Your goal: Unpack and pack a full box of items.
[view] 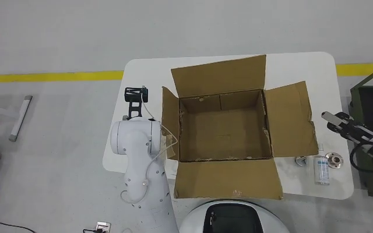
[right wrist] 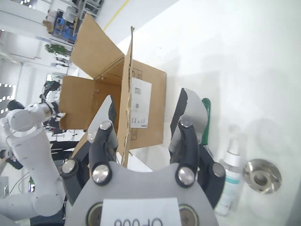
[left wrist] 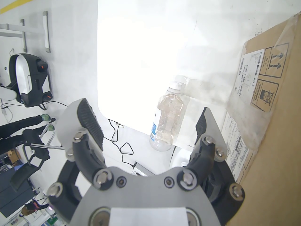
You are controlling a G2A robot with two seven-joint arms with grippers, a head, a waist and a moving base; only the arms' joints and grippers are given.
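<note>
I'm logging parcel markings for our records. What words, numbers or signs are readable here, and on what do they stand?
No words or numbers read clearly.
Brown cardboard box, side panel: two upward arrows sign; below it a crossed-out pictogram; captions too small.
White barcode labels on the box: print too small.
Clear plastic bottle, blue label: unreadable at this angle.
White spray bottle, teal label: blurred.

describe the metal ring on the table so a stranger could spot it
Find the big open cardboard box in the middle of the white table, then look to the robot's right of it, near the table's edge. Beside a clear spray bottle sits the ring: a shiny metal piece, round with a hole through its centre.
</note>
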